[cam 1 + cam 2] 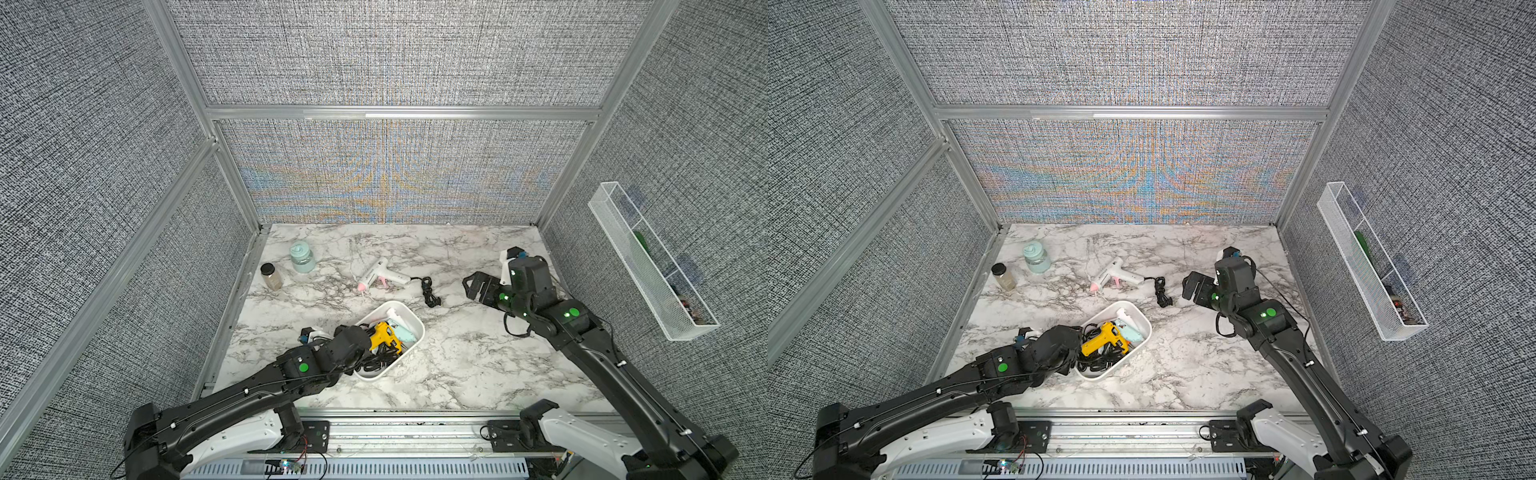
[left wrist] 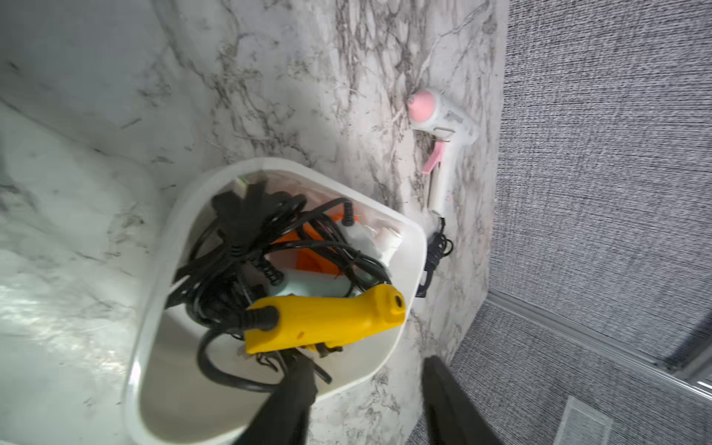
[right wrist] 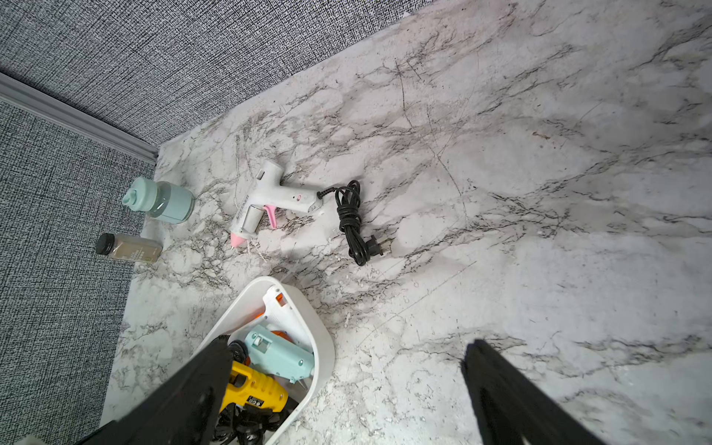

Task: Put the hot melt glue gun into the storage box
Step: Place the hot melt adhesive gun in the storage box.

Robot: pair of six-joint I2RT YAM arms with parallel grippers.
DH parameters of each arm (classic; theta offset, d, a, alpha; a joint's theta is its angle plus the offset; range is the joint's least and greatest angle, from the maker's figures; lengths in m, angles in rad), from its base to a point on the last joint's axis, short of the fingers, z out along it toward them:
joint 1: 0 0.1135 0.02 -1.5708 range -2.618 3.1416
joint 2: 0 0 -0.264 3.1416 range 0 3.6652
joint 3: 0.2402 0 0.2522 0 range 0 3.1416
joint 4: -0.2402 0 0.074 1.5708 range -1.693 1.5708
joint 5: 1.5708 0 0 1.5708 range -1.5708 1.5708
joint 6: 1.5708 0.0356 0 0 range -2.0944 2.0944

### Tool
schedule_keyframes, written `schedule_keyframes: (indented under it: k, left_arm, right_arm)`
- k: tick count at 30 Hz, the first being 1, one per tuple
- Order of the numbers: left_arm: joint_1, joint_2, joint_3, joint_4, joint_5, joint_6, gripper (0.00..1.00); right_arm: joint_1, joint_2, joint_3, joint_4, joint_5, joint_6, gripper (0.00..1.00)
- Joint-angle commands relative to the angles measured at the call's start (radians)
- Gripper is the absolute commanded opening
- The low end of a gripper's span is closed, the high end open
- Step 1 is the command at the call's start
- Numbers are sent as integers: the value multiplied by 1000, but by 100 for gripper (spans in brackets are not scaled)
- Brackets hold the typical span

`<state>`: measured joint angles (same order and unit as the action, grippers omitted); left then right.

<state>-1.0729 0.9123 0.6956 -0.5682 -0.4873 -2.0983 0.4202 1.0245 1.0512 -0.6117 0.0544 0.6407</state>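
The white storage box [image 1: 420, 332] stands near the table's front middle. In it lie a yellow glue gun [image 2: 327, 321], a teal one [image 3: 279, 356], a white one with orange parts [image 3: 277, 308] and tangled black cords. A white hot melt glue gun with a pink nozzle [image 1: 380, 272] lies on the marble behind the box, its bundled black cord [image 1: 430, 291] to its right. My left gripper [image 2: 366, 381] is at the box's near left end, jaws apart and empty, one finger beside the yellow gun, one outside the rim. My right gripper [image 1: 468, 287] hovers open, right of the cord.
A teal-lidded jar [image 1: 302, 257] and a small black-capped bottle [image 1: 271, 276] stand at the back left by the wall. A long white wire-mesh tray [image 1: 648, 257] hangs on the right wall. Aluminium frame posts edge the marble table.
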Motion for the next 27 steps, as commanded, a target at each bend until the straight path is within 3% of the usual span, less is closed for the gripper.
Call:
schedule_keyframes:
  k: [1, 6, 9, 18, 22, 25, 27]
  left_arm:
    - [14, 49, -10, 122, -2, -253, 0]
    - [84, 251, -117, 533, 226, -210, 0]
    - [141, 358, -116, 647, 304, -167, 0]
    - [208, 544, 5, 717, 465, -84, 0]
    - [246, 491, 34, 663, 470, -26, 0]
    - [272, 383, 81, 494, 416, 42, 19]
    - [293, 307, 102, 396, 394, 80, 38]
  right_arm:
    - [1, 5, 3, 18, -3, -8, 99]
    - [2, -1, 0, 20, -2, -7, 99]
    - [1, -2, 5, 15, -2, -7, 99]
    - [1, -3, 12, 20, -2, -9, 99]
    - [2, 18, 43, 26, -12, -17, 99]
    - [8, 60, 88, 30, -21, -42, 99]
    - [19, 108, 127, 31, -19, -68, 99]
